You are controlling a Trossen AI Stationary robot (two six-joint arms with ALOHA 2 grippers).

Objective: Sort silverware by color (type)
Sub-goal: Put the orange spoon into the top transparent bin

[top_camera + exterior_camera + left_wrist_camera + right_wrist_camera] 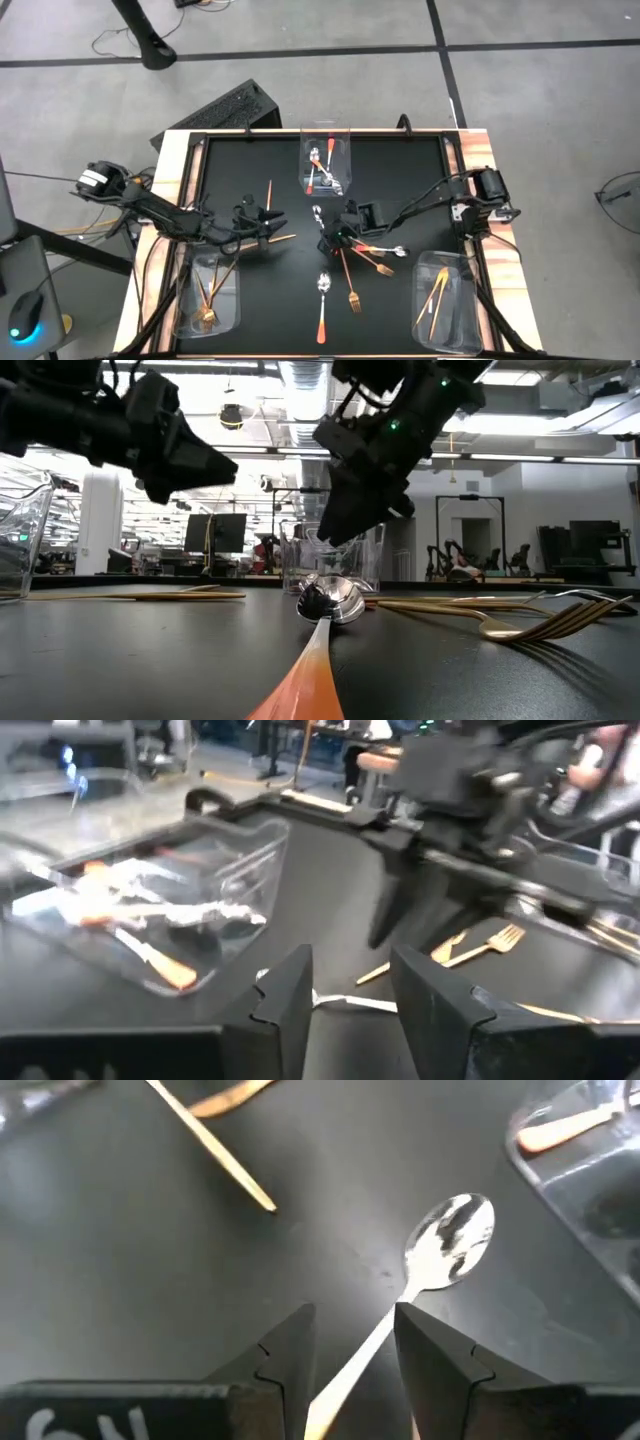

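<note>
My right gripper (324, 240) is open near the table's middle, raised off the top in the low view (335, 525). Its fingers stand on either side of the handle (352, 1365) of a spoon with a silver bowl (452, 1238), which lies flat on the black table (318, 213). I cannot see any touch. My left gripper (270, 220) is open and empty to its left, also above the table (350, 995). Loose forks (375, 262), a fork (353, 297), an orange-handled spoon (322, 305) and thin copper sticks (268, 193) lie flat on the table.
Three clear bins stand on the table. The far middle one (342, 150) holds spoons, the near left one (232, 300) gold forks, and the near right one (462, 310) gold sticks. Another spoon (388, 250) lies right of my right gripper. A raised wooden rim (165, 200) edges the black table.
</note>
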